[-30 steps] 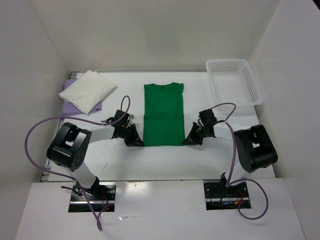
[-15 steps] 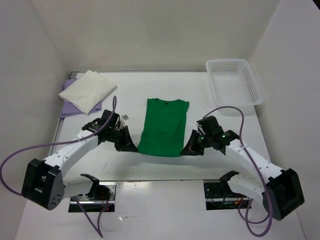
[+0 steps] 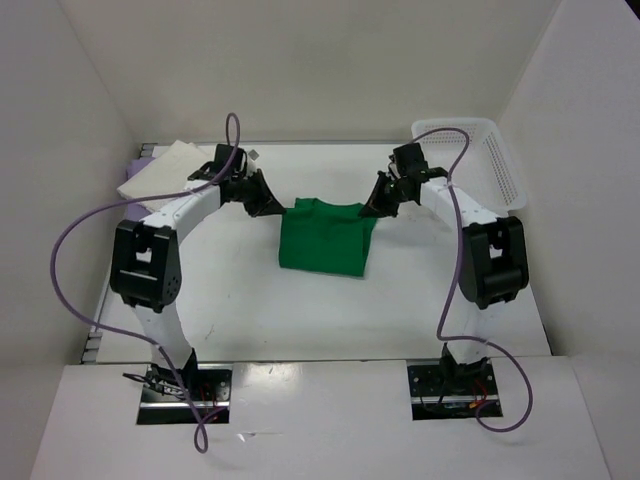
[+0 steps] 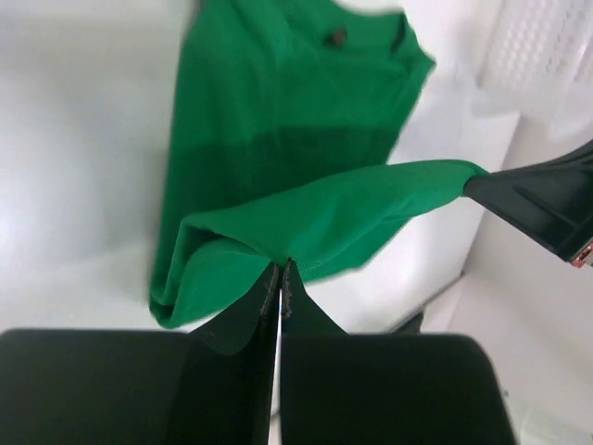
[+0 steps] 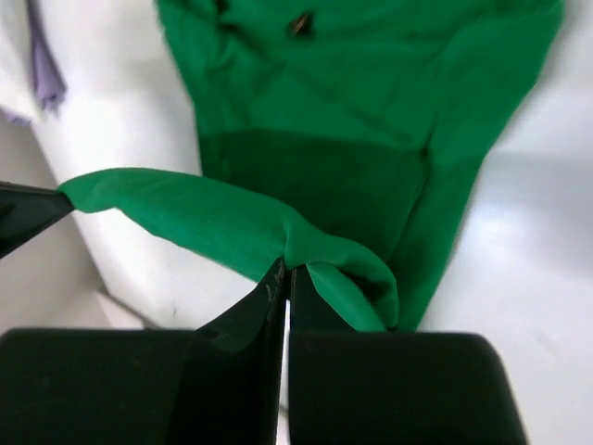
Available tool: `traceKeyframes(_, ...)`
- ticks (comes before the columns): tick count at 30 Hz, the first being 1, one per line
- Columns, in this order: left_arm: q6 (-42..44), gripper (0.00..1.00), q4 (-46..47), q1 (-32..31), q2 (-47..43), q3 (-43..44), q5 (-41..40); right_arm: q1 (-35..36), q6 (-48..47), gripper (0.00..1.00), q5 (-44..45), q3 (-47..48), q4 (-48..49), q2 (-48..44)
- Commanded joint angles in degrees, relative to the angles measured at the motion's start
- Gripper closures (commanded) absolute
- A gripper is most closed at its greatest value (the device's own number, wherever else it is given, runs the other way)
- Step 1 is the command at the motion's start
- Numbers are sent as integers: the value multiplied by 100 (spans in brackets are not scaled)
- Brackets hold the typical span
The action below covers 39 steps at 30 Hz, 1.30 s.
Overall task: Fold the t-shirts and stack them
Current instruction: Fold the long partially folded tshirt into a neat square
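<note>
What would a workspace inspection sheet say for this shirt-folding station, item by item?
Surface: white table, no stains seen.
Job's things: green t-shirt half folded, hem held up; cream t-shirt folded on the lavender t-shirt, far left.
Clutter: white mesh basket, far right corner.
Grippers: left gripper and right gripper, fingers shut on the green hem.
Cables: purple cables loop off both arms.
Surroundings: white walls on three sides.
</note>
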Motion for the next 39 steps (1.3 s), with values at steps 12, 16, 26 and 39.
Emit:
traceKeyframes(12, -272, 99, 845, -128, 2319, 2314, -327, -662, -488, 100, 535, 742, 327, 1220)
traceKeyframes(16, -622, 90, 1546, -181, 2426, 2376, -274, -715, -427, 100, 597, 823, 248, 1284)
traceKeyframes(26, -906, 49, 2217, -392, 2252, 2315, -405, -715, -58, 100, 1151, 287, 433, 827)
traceKeyframes(39, -316, 55, 2472, -1271, 1714, 241, -476, -513, -321, 80, 767, 287, 214, 246)
